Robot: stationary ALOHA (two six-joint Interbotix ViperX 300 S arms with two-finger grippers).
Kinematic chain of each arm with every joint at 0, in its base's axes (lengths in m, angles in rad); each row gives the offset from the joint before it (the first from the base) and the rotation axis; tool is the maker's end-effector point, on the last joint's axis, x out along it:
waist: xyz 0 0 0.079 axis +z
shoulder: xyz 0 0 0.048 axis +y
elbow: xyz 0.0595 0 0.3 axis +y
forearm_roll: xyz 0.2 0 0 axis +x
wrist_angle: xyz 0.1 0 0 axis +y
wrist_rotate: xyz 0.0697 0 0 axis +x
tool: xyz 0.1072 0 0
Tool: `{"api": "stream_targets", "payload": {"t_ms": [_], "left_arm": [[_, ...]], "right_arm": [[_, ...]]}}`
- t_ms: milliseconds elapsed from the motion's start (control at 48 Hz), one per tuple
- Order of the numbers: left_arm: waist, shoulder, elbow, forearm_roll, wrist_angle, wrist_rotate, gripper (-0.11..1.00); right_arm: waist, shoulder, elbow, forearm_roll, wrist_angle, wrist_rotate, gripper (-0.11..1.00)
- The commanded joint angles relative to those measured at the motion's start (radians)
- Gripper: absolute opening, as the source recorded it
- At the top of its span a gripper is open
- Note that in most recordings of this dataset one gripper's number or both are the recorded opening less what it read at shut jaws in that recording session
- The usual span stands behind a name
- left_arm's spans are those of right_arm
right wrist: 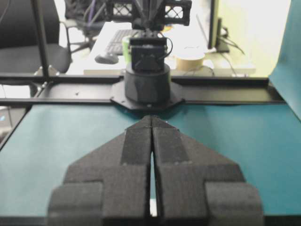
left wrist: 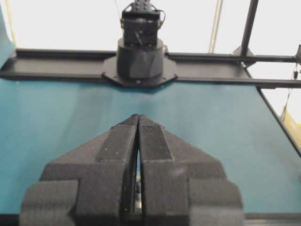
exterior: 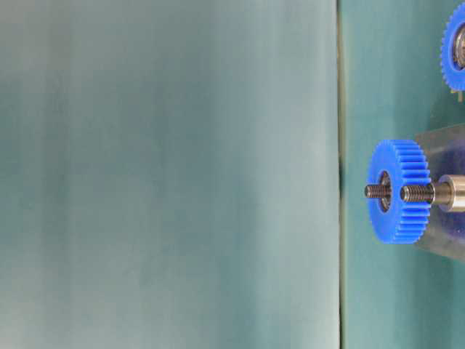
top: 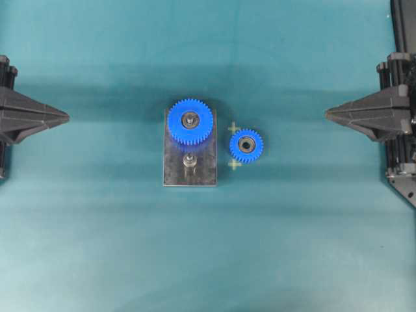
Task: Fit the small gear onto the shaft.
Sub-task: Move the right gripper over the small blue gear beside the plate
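The small gear [top: 246,145], bright blue with a dark hub, lies flat on the teal mat just right of the dark plate [top: 175,170]. Only its edge shows in the table-level view [exterior: 454,47]. The shaft [top: 189,160] stands bare on the plate's near half, and shows as a silvery threaded pin [exterior: 436,193] at table level. My left gripper [top: 65,117] is shut and empty at the far left, well away from both. My right gripper [top: 328,113] is shut and empty at the far right, about two gears' widths beyond the small gear. Both wrist views show tips pressed together, left gripper [left wrist: 138,116] and right gripper [right wrist: 151,117].
A larger blue gear [top: 190,121] sits on its own pin at the plate's far half, close to the shaft. Two pale cross marks [top: 234,128] flank the small gear. Each wrist view faces the opposite arm's base [left wrist: 140,52] across the mat.
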Motion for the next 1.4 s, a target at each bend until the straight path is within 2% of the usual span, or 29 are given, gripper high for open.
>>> {"api": "stream_targets", "payload": {"t_ms": [0,146,208,375,500,646,792,959,1084,1146,1209,1250,1375], "left_arm": [[-0.009,0.025,-0.034,0.011,0.0,-0.011,0.0],[-0.02,0.101,-0.072,0.011,0.051,-0.02,0.0],[-0.021,0.137,-0.092,0.011,0.098,-0.021,0.0],[-0.023,0.224,-0.126,0.011,0.209,-0.023,0.0],[-0.023,0.279,-0.141,0.011,0.229,-0.023,0.0],[-0.021,0.318,-0.147,0.011,0.229,-0.025,0.0],[-0.021,0.342,-0.15,0.011,0.23,-0.031,0.0],[-0.02,0.367,-0.17,0.011,0.235,-0.098,0.0],[-0.02,0.385,-0.167,0.011,0.235,-0.103,0.0],[-0.02,0.391,-0.169,0.011,0.235,-0.101,0.0],[-0.02,0.393,-0.17,0.011,0.235,-0.101,0.0],[-0.02,0.394,-0.169,0.011,0.235,-0.1,0.0],[-0.023,0.388,-0.164,0.011,0.235,-0.1,0.0]], "right_arm": [[-0.003,0.011,0.006,0.008,-0.002,0.002,0.01],[-0.005,0.009,0.029,0.101,0.058,0.057,-0.01],[-0.008,0.014,0.028,0.121,0.109,0.091,-0.01],[-0.044,0.064,-0.011,0.121,0.293,0.15,-0.01],[-0.086,0.133,-0.061,0.121,0.43,0.179,-0.01],[-0.129,0.256,-0.129,0.12,0.558,0.179,-0.01],[-0.144,0.413,-0.202,0.115,0.609,0.179,-0.01],[-0.16,0.584,-0.285,0.123,0.591,0.196,-0.01],[-0.166,0.703,-0.336,0.123,0.592,0.195,0.0],[-0.166,0.761,-0.36,0.121,0.601,0.195,0.05],[-0.166,0.804,-0.382,0.121,0.62,0.198,0.16],[-0.166,0.831,-0.396,0.121,0.638,0.198,0.26],[-0.166,0.897,-0.437,0.118,0.704,0.196,0.65]]}}
